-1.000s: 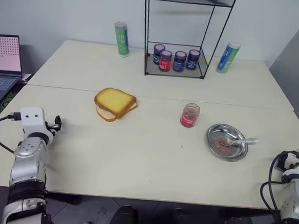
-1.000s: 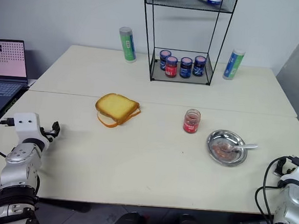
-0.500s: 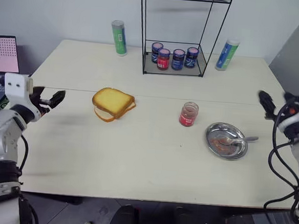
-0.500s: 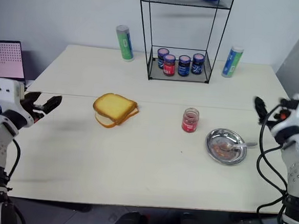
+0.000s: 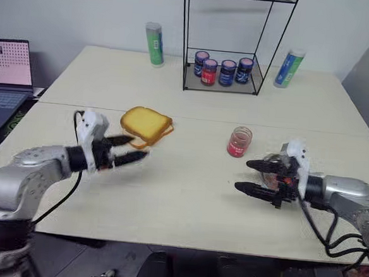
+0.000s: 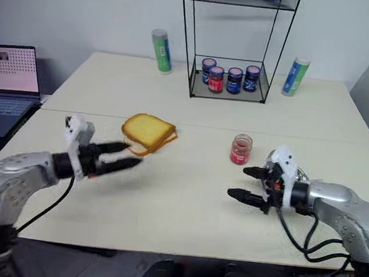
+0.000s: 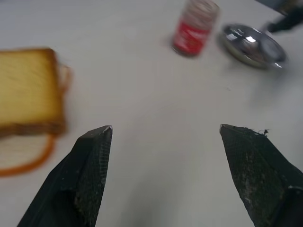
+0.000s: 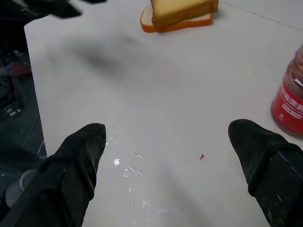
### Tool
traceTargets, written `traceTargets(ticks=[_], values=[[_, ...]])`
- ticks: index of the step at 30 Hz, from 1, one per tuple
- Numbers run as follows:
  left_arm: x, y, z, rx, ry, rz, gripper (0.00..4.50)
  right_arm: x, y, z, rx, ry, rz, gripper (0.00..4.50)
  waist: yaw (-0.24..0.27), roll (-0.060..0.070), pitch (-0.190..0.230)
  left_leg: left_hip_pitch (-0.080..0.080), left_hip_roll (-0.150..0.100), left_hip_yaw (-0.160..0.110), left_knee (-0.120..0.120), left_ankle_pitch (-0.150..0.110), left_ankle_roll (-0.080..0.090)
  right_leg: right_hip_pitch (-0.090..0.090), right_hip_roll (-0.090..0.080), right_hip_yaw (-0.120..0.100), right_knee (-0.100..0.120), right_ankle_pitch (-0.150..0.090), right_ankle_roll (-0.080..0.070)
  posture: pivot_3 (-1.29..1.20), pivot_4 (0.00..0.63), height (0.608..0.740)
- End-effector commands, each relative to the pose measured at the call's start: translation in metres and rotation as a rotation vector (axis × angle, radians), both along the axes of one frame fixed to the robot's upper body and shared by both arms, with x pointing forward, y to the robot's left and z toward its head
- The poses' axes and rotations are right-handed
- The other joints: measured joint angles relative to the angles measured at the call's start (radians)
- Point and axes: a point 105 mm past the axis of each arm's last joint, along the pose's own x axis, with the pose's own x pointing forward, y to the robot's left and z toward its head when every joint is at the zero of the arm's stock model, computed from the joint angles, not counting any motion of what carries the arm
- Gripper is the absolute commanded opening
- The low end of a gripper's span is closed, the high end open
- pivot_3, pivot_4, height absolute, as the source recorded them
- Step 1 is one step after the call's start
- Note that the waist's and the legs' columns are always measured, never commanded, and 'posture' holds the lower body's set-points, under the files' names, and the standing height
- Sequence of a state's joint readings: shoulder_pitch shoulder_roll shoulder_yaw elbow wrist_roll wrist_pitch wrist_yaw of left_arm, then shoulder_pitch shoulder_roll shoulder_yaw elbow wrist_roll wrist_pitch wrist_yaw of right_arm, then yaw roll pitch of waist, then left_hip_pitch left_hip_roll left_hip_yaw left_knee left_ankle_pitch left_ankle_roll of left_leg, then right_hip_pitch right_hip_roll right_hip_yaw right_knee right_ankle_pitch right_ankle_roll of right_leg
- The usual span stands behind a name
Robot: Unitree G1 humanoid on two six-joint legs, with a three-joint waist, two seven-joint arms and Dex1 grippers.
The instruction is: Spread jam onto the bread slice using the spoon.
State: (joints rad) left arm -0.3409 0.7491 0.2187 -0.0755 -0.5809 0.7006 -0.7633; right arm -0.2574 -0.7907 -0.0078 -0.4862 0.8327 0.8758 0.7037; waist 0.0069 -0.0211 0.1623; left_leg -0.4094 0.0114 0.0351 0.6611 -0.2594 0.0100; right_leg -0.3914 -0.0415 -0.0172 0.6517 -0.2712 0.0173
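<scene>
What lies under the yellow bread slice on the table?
A second slice with an orange crust lies under the bread slice, sticking out along the near edge. The rest of it is covered.

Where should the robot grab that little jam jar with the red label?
Probably around its round side wall, at the label. The jam jar stands upright on the table, so a level approach from the nearby right pincer's side suits it.

The right gripper hangs with its two black fingers spread wide over the pale table, the red-labelled jam jar at the frame's edge, the bread slice beyond atop what may be a second slice.
</scene>
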Motion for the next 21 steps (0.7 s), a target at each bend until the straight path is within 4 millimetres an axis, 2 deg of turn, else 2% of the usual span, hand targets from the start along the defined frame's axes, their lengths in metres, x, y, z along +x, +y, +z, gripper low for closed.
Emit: traceTargets(ticks=[1, 4, 7, 12, 18, 21], values=[[0.032, 0.033, 0.003, 0.005, -0.09, 0.253, 3.78, -0.002, 0.02, 0.016, 0.037, -0.08, 0.051, 4.47, -0.004, 0.0, 0.0, 0.0, 0.0, 0.0, 0.0, 0.0, 0.0, 0.0, 0.001, 0.0, 0.0, 0.0, 0.001, 0.0, 0.15, 0.74], [0.058, 0.053, -0.003, -0.09, -0.107, 0.45, 3.78, -0.006, 0.036, 0.017, 0.07, -0.087, 0.083, 4.47, -0.005, -0.002, 0.0, -0.002, 0.0, 0.001, 0.001, 0.0, 0.0, -0.001, 0.001, 0.001, 0.0, 0.002, 0.004, 0.0, 0.15, 0.74], [0.072, 0.061, -0.011, -0.164, -0.081, 0.534, 3.78, -0.006, 0.042, 0.016, 0.077, -0.088, 0.078, 4.47, -0.002, -0.003, 0.0, -0.008, -0.001, 0.0, 0.002, 0.0, 0.0, -0.006, 0.001, 0.0, 0.0, 0.003, 0.005, 0.0, 0.15, 0.74], [0.092, 0.047, -0.024, -0.22, -0.029, 0.495, 3.78, -0.002, 0.045, 0.022, 0.114, -0.096, 0.054, 4.47, 0.0, -0.005, -0.001, -0.016, -0.002, 0.001, 0.006, 0.0, 0.0, -0.015, 0.001, 0.001, 0.005, 0.003, 0.005, 0.0, 0.15, 0.74], [0.108, 0.036, -0.021, -0.229, -0.031, 0.471, 3.78, 0.0, 0.047, 0.026, 0.132, -0.103, 0.028, 4.47, -0.002, -0.006, 0.0, -0.016, -0.001, 0.0, 0.009, 0.0, 0.0, -0.015, 0.002, 0.0, 0.011, 0.003, 0.005, 0.0, 0.15, 0.74], [0.112, 0.041, -0.018, -0.201, -0.051, 0.5, 3.35, 0.001, 0.046, 0.025, 0.127, -0.111, 0.017, 4.5, -0.006, -0.006, 0.0, -0.015, -0.001, 0.0, 0.009, 0.0, 0.0, -0.015, 0.002, 0.0, 0.011, 0.003, 0.005, 0.0, 0.15, 0.74]])
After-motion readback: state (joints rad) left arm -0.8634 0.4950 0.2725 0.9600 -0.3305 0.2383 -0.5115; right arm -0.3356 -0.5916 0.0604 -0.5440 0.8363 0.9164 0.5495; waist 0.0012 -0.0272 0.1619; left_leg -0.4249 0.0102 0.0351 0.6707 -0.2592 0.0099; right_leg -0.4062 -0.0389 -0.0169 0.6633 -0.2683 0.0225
